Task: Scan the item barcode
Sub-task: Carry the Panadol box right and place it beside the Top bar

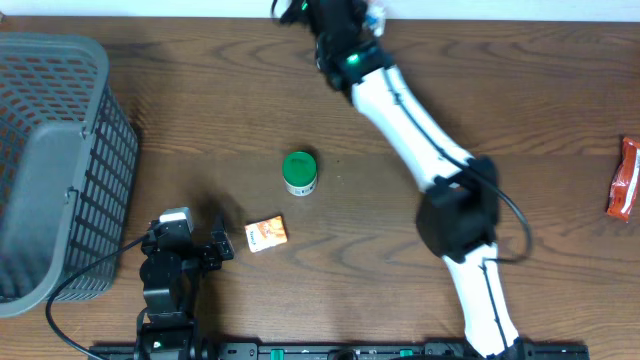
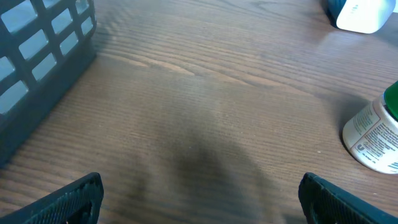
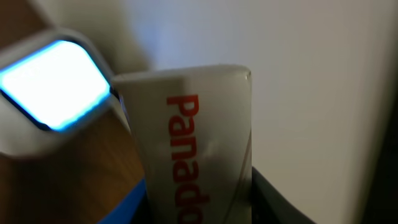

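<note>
My right gripper [image 3: 199,208] is shut on a white Panadol box [image 3: 186,124] with red lettering, its dark fingers either side of the box's lower part. The box stands upright just right of a white scanner [image 3: 53,87] whose window glows bright blue-white. No barcode shows on the face turned to the wrist camera. From overhead, the right gripper [image 1: 362,22] reaches to the table's far edge, where a bit of the box [image 1: 375,14] shows. My left gripper [image 2: 200,183] hangs open over bare wood, nothing between its fingers, at the near left [image 1: 200,240].
A grey mesh basket [image 1: 50,160] fills the left side [image 2: 43,56]. A green-capped bottle [image 1: 299,172] lies mid-table, at the right edge of the left wrist view [image 2: 373,140]. A small orange box [image 1: 266,233] lies near the left gripper. A red packet [image 1: 625,180] lies far right.
</note>
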`<state>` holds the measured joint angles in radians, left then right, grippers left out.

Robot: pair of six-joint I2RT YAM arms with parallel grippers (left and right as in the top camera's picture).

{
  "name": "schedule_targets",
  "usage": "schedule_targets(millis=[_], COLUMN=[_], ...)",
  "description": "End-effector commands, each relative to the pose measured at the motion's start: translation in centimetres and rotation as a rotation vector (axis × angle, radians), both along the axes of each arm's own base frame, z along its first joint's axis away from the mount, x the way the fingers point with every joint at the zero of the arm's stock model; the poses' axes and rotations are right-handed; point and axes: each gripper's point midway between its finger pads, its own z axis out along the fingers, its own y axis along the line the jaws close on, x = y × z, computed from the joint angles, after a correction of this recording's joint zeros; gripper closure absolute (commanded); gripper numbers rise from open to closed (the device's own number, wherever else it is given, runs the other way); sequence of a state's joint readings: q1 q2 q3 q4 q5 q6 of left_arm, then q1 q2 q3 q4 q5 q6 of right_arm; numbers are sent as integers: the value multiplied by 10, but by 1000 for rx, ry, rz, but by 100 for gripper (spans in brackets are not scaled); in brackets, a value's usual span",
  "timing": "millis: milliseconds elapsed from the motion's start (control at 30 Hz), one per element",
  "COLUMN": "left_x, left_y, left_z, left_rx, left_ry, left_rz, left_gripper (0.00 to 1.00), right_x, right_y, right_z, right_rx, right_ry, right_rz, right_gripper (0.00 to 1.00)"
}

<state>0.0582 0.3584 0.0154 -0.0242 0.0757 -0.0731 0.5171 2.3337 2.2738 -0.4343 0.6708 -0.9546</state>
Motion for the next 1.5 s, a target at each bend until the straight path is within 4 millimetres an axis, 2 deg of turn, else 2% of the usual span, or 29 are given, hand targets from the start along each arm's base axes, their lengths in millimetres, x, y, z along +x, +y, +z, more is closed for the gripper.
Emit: schedule_targets(millis=[0,133,167,200,233,367,467,500,567,700,800,933,1033,1100,1133,1167,1200,1233,1267,1367,1467], left_x=[-6,-6,-6,-6,-6,-6,-6,-6,-6,-6,-6,-6,-6,-6,-6,-6,-6,-6,-6,-6,-6], left_y=[-1,-1,-1,-1,-1,-1,-1,-1,-1,-1,-1,-1,-1,-1,-1,-1,-1,-1,-1,-1,-1], left_z=[-13,-13,-13,-14,-13,-14,-14,-14,-13,-14,-14,-14,-14,-14,-13,-13,-13,-13,-13,-14,-13], left_rx=[4,4,4,4,4,4,4,4,4,4,4,4,4,4,4,4,4,4,4,4,4], left_ry=[49,49,49,50,49,49,50,49,49,49,49,50,50,50,49,49,49,49,49,50,49], left_rz=[-12,-12,-12,-12,-12,-12,-12,-12,-12,-12,-12,-12,-12,-12,-12,-12,-12,-12,-12,-12,-12], left_gripper=[1,1,1,1,1,1,1,1,1,1,1,2,1,1,1,1,1,1,1,2,2], right_x=[-9,-25,-29,-37,-40,-65,-80,-89,-103,-143,-172,-209,-230,-238,-240,-240,-238,-235,-230,-206,-186], right_y=[-83,-161,-176,-200,-208,-275,-320,-342,-366,-414,-443,-480,-508,-522,-527,-531,-531,-530,-526,-495,-438], right_z=[31,-5,-14,-32,-38,-78,-101,-110,-125,-169,-199,-219,-215,-202,-194,-182,-170,-159,-144,-88,-28], right_rx=[93,164,203,274,295,433,510,545,583,666,722,781,826,867,892,927,964,1004,1060,1260,1468], right_ry=[-45,86,114,178,204,364,429,444,476,573,613,605,562,516,492,461,432,404,370,287,270], right_rz=[-274,-480,-519,-581,-599,-752,-843,-897,-958,-1075,-1160,-1300,-1391,-1429,-1427,-1417,-1396,-1371,-1330,-1142,-910], right_gripper=[80,79,79,78,78,80,80,80,80,78,73,70,54,35,28,10,1,1,1,1,1])
